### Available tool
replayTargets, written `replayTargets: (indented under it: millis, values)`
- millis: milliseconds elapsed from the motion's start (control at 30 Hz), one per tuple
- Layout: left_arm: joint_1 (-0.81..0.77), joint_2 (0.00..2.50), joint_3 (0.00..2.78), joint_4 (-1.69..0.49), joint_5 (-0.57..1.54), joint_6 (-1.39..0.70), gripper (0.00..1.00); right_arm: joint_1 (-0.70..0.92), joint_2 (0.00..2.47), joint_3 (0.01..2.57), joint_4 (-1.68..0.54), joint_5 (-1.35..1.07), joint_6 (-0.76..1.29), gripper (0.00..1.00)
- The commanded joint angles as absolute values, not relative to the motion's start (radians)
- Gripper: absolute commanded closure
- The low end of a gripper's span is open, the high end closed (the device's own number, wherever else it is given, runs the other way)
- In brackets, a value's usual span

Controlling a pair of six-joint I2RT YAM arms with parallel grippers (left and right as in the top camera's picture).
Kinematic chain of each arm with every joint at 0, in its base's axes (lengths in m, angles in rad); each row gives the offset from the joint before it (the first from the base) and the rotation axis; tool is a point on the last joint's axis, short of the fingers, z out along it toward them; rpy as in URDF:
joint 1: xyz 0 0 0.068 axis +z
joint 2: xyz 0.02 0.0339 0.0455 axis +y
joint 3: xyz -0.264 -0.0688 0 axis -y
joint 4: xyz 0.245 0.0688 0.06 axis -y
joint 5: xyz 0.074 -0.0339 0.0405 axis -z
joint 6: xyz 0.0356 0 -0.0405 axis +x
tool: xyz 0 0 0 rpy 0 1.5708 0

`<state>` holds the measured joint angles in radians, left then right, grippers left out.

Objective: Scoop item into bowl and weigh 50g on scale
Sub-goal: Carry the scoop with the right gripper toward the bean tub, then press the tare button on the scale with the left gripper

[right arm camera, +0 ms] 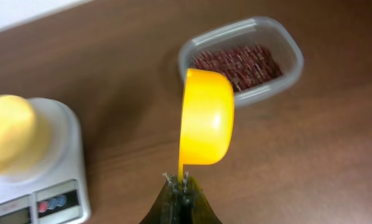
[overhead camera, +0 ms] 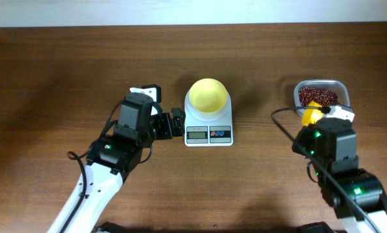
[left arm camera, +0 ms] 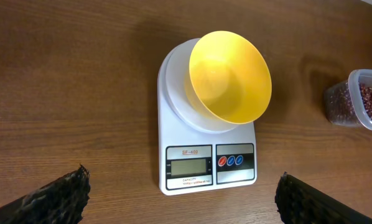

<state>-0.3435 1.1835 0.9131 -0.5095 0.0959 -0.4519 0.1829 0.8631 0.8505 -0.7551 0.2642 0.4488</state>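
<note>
The pale yellow bowl (overhead camera: 208,96) stands empty on the white scale (overhead camera: 208,133); both also show in the left wrist view, the bowl (left arm camera: 229,78) on the scale (left arm camera: 208,165). My left gripper (overhead camera: 174,123) is open and empty, just left of the scale. My right gripper (right arm camera: 181,183) is shut on the handle of the orange-yellow scoop (right arm camera: 204,118), held on its side just short of the clear tub (right arm camera: 285,81) of dark red-brown beans (right arm camera: 239,65). The scoop (overhead camera: 312,111) sits at the tub's (overhead camera: 320,83) near edge in the overhead view. The scoop's inside is hidden.
The brown wooden table has a far edge (overhead camera: 180,24) along the top of the overhead view. The tub also shows at the right edge of the left wrist view (left arm camera: 360,106). A black cable (overhead camera: 281,126) loops left of the right arm.
</note>
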Motion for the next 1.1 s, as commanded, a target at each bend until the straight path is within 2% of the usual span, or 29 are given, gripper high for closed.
replayTargets:
  millis: [0, 133, 233, 267, 333, 367, 433, 600, 833, 1067]
  values:
    - [-0.337, 1.172, 0.933, -0.505, 0.082, -0.432, 0.01, 0.102, 0.899, 0.87, -0.775, 0.167, 0.448, 0.96]
    - [-0.337, 1.172, 0.933, -0.479, 0.082, -0.432, 0.01, 0.09, 0.9, 0.87, -0.775, 0.065, 0.448, 0.96]
    - [-0.337, 1.172, 0.933, -0.462, 0.082, -0.432, 0.11, 0.09, 0.9, 0.87, -0.77, -0.059, 0.45, 0.96]
    - [-0.337, 1.172, 0.933, -0.444, 0.082, -0.432, 0.23, 0.09, 0.9, 0.87, -0.764, -0.084, 0.456, 0.96]
    - [-0.337, 1.172, 0.933, -0.406, 0.083, -0.433, 0.75, 0.09, 0.9, 0.87, -0.756, -0.087, 0.495, 0.96]
    - [-0.337, 1.172, 0.933, -0.392, 0.092, -0.437, 0.98, 0.09, 0.9, 0.87, -0.749, -0.087, 0.506, 0.96]
    - [-0.34, 1.172, 0.933, -0.39, 0.094, -0.557, 1.0, 0.09, 0.9, 0.87, -0.749, -0.086, 0.506, 0.96]
    - [-0.416, 1.172, 0.933, -0.382, 0.142, -0.522, 1.0, 0.09, 0.9, 0.87, -0.753, -0.086, 0.505, 0.96]
    - [-0.422, 1.172, 0.933, -0.369, 0.142, -0.522, 1.0, 0.09, 0.9, 0.87, -0.756, -0.086, 0.506, 0.96]
    - [-0.636, 1.28, 0.933, -0.368, -0.001, -0.328, 1.0, 0.09, 0.9, 0.87, -0.744, -0.075, 0.505, 0.96]
